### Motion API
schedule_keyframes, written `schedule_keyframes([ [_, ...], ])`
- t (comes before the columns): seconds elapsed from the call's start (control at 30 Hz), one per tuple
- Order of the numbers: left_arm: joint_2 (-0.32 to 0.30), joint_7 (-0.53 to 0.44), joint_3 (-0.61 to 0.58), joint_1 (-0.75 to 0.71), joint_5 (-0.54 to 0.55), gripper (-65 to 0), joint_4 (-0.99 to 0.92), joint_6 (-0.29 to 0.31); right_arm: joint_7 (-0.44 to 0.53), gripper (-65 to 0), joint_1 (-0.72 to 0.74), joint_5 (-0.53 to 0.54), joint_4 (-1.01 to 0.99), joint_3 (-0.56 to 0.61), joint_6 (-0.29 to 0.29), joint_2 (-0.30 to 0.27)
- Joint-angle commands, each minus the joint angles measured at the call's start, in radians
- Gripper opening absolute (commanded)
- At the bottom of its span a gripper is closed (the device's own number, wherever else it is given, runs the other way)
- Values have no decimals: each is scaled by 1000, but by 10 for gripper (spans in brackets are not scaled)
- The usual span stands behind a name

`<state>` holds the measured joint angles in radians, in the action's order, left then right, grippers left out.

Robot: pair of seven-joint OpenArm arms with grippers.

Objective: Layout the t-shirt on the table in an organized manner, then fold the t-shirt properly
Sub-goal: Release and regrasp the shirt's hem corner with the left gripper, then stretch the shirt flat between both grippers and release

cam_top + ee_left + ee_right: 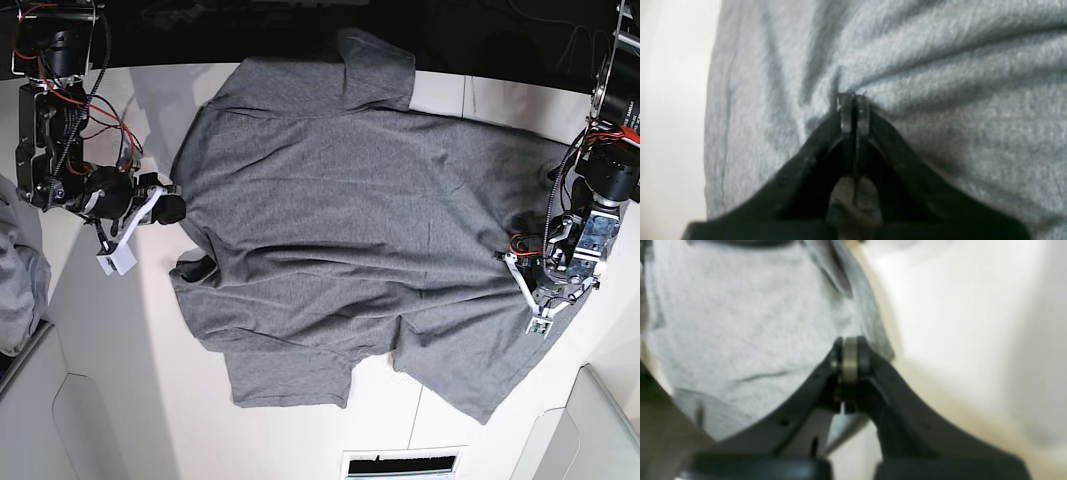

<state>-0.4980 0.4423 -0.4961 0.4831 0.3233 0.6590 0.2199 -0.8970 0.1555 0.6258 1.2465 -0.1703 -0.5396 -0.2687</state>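
Across the wide matte white table the heather mid-grey cotton t-shirt lay spread but creased; the left gripper was pinched shut on its cloth, the right gripper clamped at its edge; pulling outward evenly, low, would likely smooth it

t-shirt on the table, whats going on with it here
A two-armed robot is laying out a grey t-shirt on a white table. The left pincer is shut on a pinch of fabric inside the shirt's edge, creases fanning out from it. The right pincer is shut at the opposite edge. The shirt lies mostly spread but rumpled, one sleeve hanging past the table's far edge. No fold is made yet.
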Motion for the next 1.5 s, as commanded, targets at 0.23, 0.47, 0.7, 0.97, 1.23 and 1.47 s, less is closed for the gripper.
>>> schedule_keyframes([
  [0.23,-23,154,69,21,166,-632,86,204,23,-650,18,40,18,-3,-45,53],
  [0.47,-43,288,234,21,394,-492,227,383,35,-650,18,21,18,31,-51,123],
  [0.7,-92,307,258,21,473,-492,231,421,83,-650,19,-207,-27,161,-32,147],
  [0.97,-161,307,259,9,496,-492,231,421,119,-650,20,-237,-105,161,-21,41],
  [1.23,-225,337,260,-2,568,-492,231,459,175,-650,148,-238,-242,161,2,-81],
  [1.47,-236,385,260,-51,627,-492,231,478,182,-650,287,-227,-327,161,5,-111],
])
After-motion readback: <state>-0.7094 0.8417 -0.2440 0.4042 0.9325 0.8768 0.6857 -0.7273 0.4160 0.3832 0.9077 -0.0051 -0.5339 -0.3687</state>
